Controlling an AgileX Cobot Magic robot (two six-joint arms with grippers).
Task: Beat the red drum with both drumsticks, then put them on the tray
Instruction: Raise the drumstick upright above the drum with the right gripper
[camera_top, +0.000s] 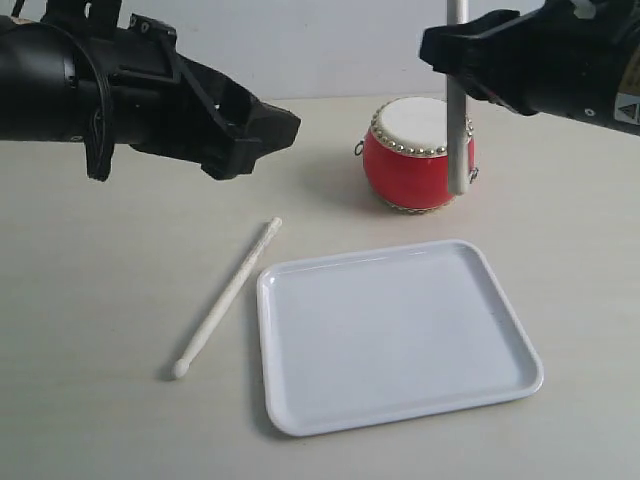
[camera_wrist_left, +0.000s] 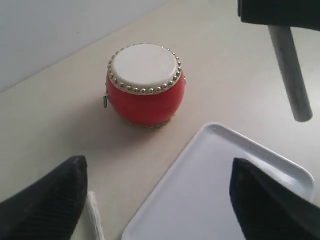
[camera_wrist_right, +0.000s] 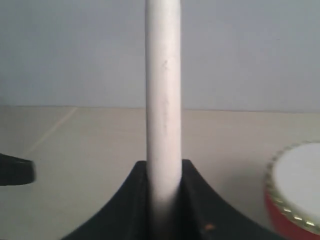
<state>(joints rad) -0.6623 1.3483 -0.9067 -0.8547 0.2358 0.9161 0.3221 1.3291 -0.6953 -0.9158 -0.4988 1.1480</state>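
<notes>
The red drum (camera_top: 415, 155) (camera_wrist_left: 145, 85) (camera_wrist_right: 297, 190) stands upright on the table behind the white tray (camera_top: 400, 330) (camera_wrist_left: 225, 185). One drumstick (camera_top: 228, 295) (camera_wrist_left: 92, 217) lies flat on the table just left of the tray. My left gripper (camera_top: 275, 125) (camera_wrist_left: 157, 200) hovers open above the tray's left corner and this stick, holding nothing. My right gripper (camera_top: 455, 50) (camera_wrist_right: 163, 170) is shut on the other drumstick (camera_top: 457, 110) (camera_wrist_left: 290, 70) (camera_wrist_right: 163, 100). It holds this stick upright in the air, with the lower end hanging beside the drum's right side.
The pale tabletop (camera_top: 100, 260) stretches around the drum and the tray. A light wall (camera_top: 330, 40) rises behind the table. Both black arms reach in from the upper corners of the exterior view.
</notes>
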